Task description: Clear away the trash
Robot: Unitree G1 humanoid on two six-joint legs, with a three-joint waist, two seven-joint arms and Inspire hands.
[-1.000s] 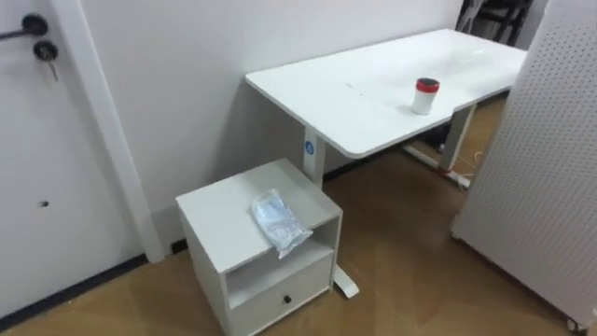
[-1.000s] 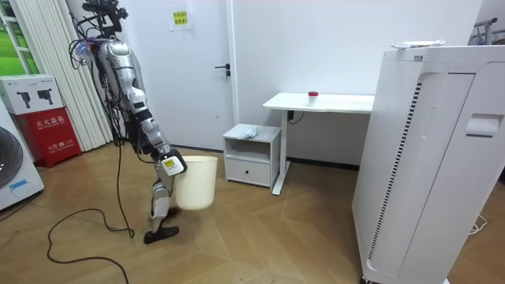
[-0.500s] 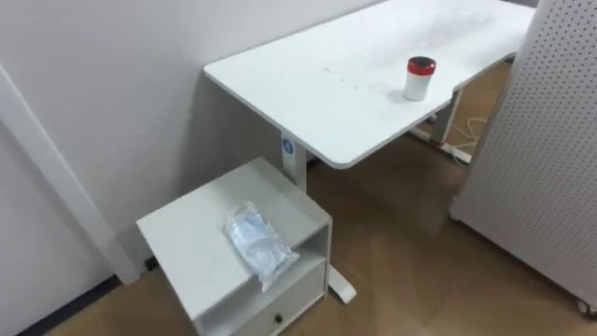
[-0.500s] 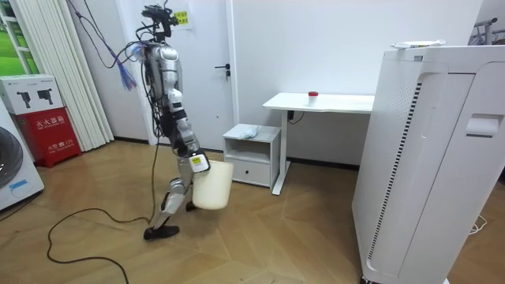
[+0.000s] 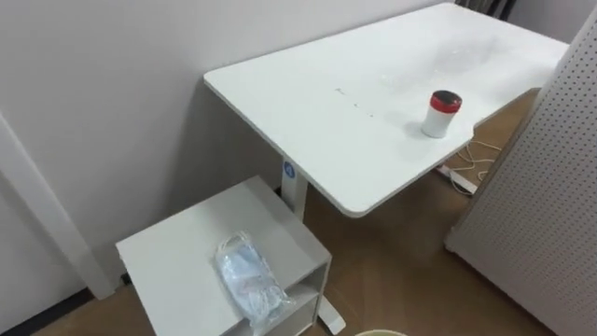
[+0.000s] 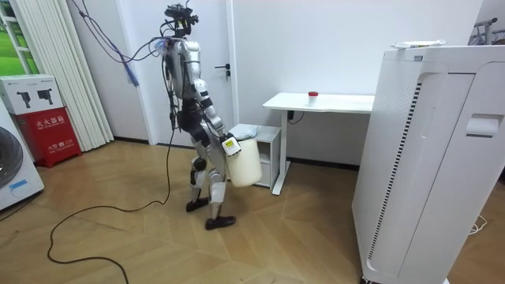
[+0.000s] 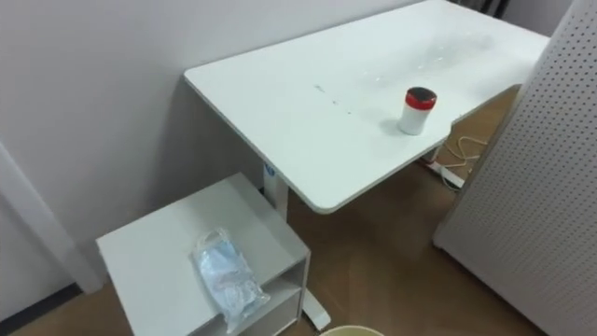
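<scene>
Since a second ago the robot has walked from the open floor at the room view's left up to the low white side cabinet (image 5: 173, 269), and the head camera has closed in with it. Its right hand (image 6: 230, 147) carries the cream waste bin (image 6: 245, 166) at its hip; I cannot tell its grip from here. The garbage, a crumpled clear plastic packet (image 5: 250, 283), lies on the cabinet top by the front edge, one corner overhanging. I judge it light, soft and slippery, likely to slide under a push, so I'd pinch its bunched middle or that overhanging corner. A red-capped canister (image 5: 441, 113) stands well apart on the white desk (image 5: 308, 112).
</scene>
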